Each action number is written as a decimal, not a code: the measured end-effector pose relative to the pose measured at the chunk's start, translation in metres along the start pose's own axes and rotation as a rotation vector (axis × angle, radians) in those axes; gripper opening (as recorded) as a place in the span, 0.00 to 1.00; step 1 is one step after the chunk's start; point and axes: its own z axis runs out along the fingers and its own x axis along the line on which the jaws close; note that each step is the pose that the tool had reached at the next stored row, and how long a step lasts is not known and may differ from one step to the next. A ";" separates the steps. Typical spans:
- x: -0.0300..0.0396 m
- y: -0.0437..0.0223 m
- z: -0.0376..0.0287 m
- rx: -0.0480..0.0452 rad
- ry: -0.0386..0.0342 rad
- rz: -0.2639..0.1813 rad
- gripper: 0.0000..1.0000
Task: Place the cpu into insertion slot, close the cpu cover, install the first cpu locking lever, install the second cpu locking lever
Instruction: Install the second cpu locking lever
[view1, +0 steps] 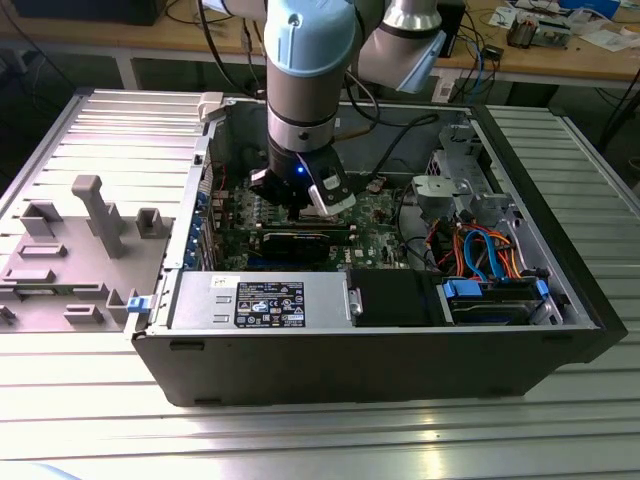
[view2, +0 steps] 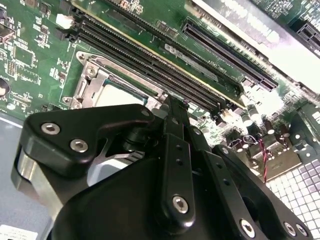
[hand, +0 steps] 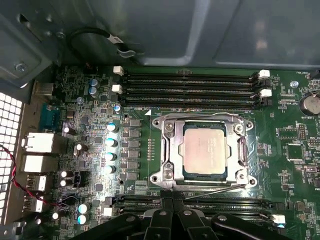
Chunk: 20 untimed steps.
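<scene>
**Exterior view to wrist views: gripper low over the socket, chip seated, cover down**

Exterior view: the arm reaches down into the open computer case (view1: 560, 300), which lies on a ribbed metal table (view1: 300, 440). The gripper (view1: 300, 200) hangs low over the green motherboard (view1: 385, 215), toward the exterior view's left half of the board. A long black card (view1: 300, 240) stands just in front of it, and a grey power supply (view1: 260, 300) runs along the near wall. A bundle of orange and blue cables (view1: 480, 250) fills the case toward the exterior view's right. A grey fixture tray (view1: 70, 250) sits on the table beside the case.

Second wrist view: the gripper (view2: 172, 107) is seen from close behind, its two black fingers (view2: 175, 150) pressed together to a narrow tip with no gap and nothing visibly between them. The tip sits at the edge of the insertion slot (view2: 92, 80), next to the long black memory slots (view2: 150, 65).

First wrist view: the cpu (hand: 204, 150) lies flat inside the insertion slot (hand: 167, 175), its silver top showing through the window of the cpu cover (hand: 235, 150), which lies down around it. A thin locking lever (hand: 215, 188) runs along the socket's edge nearest the gripper (hand: 172, 207), whose closed tip touches or nearly touches that edge. Memory slots (hand: 190, 87) line the far side.
</scene>
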 end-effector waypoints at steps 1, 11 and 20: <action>0.0001 -0.0013 -0.0002 -0.0028 -0.0001 0.000 0.11; 0.0048 -0.0070 0.0068 -0.0138 0.0011 0.000 0.11; 0.0070 -0.0077 0.0126 -0.0266 0.0014 0.000 0.11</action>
